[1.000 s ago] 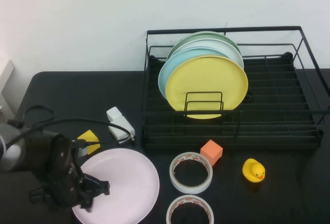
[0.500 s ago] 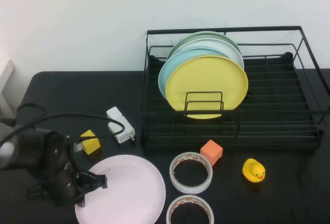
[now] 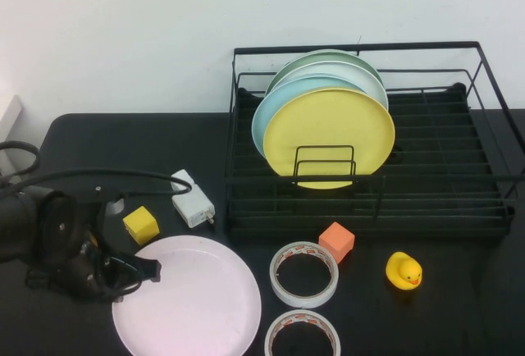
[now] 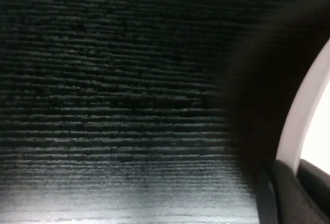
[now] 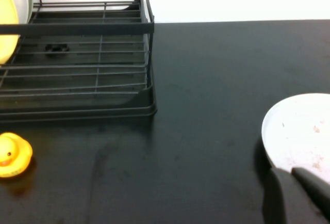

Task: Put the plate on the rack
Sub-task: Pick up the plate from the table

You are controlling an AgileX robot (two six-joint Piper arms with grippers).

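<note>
The pale pink plate point(image 3: 193, 300) lies at the table's front left. My left gripper point(image 3: 148, 268) is at the plate's left rim, low over the table. In the left wrist view its dark fingers point(image 4: 268, 195) are closed on the plate's pale rim point(image 4: 303, 111), with the left gripper point(image 4: 289, 173) at that edge. The black wire rack point(image 3: 426, 177) stands at the back right and holds a yellow plate point(image 3: 328, 134), a light blue one and others upright. My right gripper point(image 5: 292, 171) is out of the high view; its fingers lie together, empty, beside a white dish point(image 5: 301, 128).
A yellow cube point(image 3: 141, 225) and a white adapter point(image 3: 192, 200) lie behind the pink plate. Two tape rolls point(image 3: 303, 274), an orange cube point(image 3: 336, 241) and a yellow duck point(image 3: 404, 271) sit in front of the rack. The duck point(image 5: 13, 154) and rack point(image 5: 77, 69) also show in the right wrist view.
My left arm has risen a little while its gripper stays at the plate's left rim. The plate has shifted slightly. The yellow cube now shows fully.
</note>
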